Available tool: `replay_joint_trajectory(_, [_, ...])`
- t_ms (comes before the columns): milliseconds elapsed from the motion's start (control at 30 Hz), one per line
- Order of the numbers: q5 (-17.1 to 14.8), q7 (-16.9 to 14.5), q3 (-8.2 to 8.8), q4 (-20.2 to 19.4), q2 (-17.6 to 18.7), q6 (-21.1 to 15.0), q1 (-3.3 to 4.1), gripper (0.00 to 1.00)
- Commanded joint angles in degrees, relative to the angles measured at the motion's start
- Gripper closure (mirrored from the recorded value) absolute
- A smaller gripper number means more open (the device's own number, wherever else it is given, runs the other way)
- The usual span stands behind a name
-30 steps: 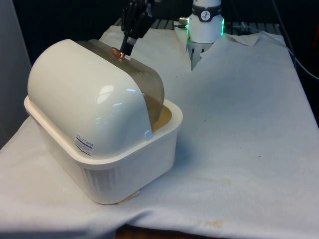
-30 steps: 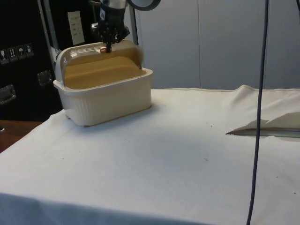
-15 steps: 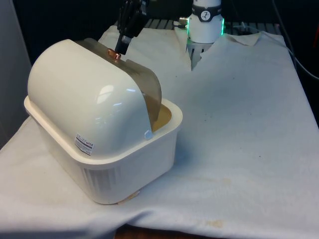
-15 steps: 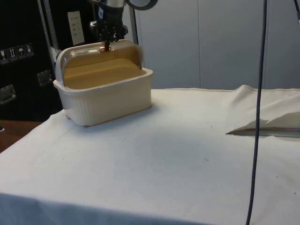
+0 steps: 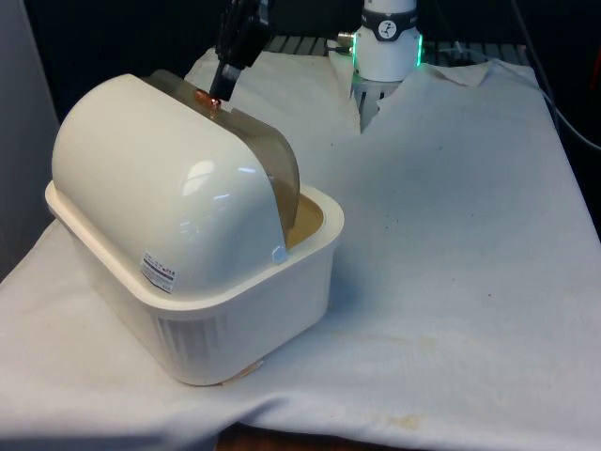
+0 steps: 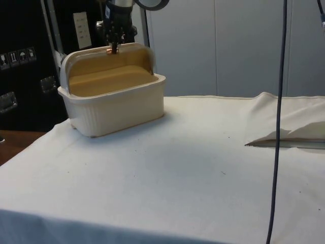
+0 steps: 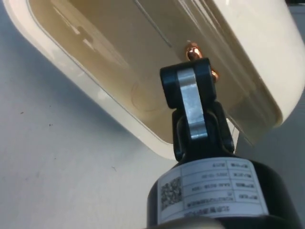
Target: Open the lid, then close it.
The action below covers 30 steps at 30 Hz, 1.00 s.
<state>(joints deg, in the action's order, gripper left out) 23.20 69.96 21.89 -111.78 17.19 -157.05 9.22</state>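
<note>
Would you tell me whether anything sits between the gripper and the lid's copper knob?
Nothing does: in the front view the gripper meets the copper knob on the lid directly; the side view agrees.

A cream plastic bread box (image 5: 202, 291) with a domed white hood stands on the white-clothed table (image 5: 451, 282) towards the front view's left, its translucent brown roll lid (image 5: 268, 164) raised partway over the tub, the black two-finger claw (image 5: 218, 94) above at the lid's small copper knob (image 5: 208, 98).
</note>
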Motion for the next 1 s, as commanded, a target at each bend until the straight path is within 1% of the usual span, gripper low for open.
replay_joint_trajectory(0, [2.01, 2.29, 1.43, 0.92, 0.69, -0.29, 0.69, 1.00])
replay_joint_trajectory(233, [3.72, 4.64, 1.60, 1.72, 1.03, -0.52, 0.69, 1.00])
replay_joint_trajectory(267, [2.18, 2.75, 0.40, 0.92, 0.46, -0.06, 0.06, 1.00])
replay_joint_trajectory(300, [3.72, 4.76, 1.49, 1.78, 0.86, -0.52, 0.63, 1.00])
replay_joint_trajectory(333, [3.61, 4.81, 1.43, 1.78, 0.74, -0.57, 0.57, 1.00])
replay_joint_trajectory(433, [3.27, 4.87, 1.26, 1.72, 0.23, -0.63, 0.52, 1.00])
replay_joint_trajectory(567, [2.35, 4.58, 0.63, 0.29, -1.55, -0.63, 0.23, 1.00])
replay_joint_trajectory(600, [2.18, 3.95, 0.46, 1.03, -0.86, -0.11, 0.11, 1.00])
replay_joint_trajectory(633, [2.18, 4.47, 0.57, -0.06, -1.95, -0.63, 0.17, 1.00])
replay_joint_trajectory(733, [1.43, 3.67, 0.06, -1.03, -3.21, -0.46, 0.00, 1.00])
replay_joint_trajectory(833, [1.32, 3.55, 0.00, -0.86, -3.09, -0.34, -0.17, 1.00])
replay_joint_trajectory(867, [2.06, 3.90, 0.34, -0.86, -3.21, 0.00, 0.06, 1.00])
replay_joint_trajectory(900, [1.32, 3.50, 0.06, -0.63, -2.92, -0.23, -0.17, 1.00])
replay_joint_trajectory(967, [1.38, 3.50, 0.06, -0.57, -2.86, -0.11, -0.17, 1.00])
